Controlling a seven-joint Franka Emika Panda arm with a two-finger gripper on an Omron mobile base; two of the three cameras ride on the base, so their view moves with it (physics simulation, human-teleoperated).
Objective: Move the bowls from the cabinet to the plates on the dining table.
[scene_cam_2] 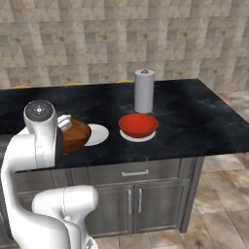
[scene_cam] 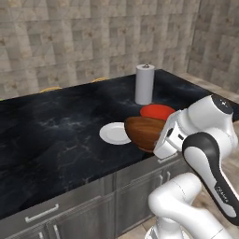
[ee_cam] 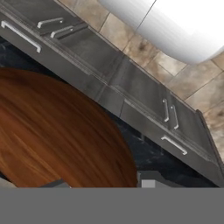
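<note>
Carrying the dark brown, wood-grained round bowl (scene_cam: 145,132) over the near edge of the long black, white-veined marble tabletop (scene_cam: 56,126), we judge the main hazard to be a poor landing. The bowl hangs tilted, just beside the bare small flat white plate (scene_cam: 113,133) and partly overlapping it in the left base view, and it is clearly wider than that plate. If we release while it leans, it could tip off the plate's rim and rock or slide on the polished stone, perhaps toward the edge and the tiled floor (scene_cam_2: 219,214) below.

The pincer (scene_cam: 161,140) is pinching the bowl at its rim; the fingers themselves are partly hidden behind the bowl and the white wrist, so we read the grip from how the bowl hangs. A rim grip on a smooth, deep, curved wall may let the bowl swivel as we lower it.

The glossy bright red round bowl (scene_cam_2: 138,124) already sits on its own white plate (scene_cam_2: 138,136), near the tall pale grey cylindrical paper-towel roll (scene_cam_2: 144,91) with its dark cap. Swinging too far that way could knock either one.

In the hand view the bowl's surface shows warm, streaked grain, with the grey drawer fronts (ee_cam: 131,87) and their slim silver handles beyond.
</note>
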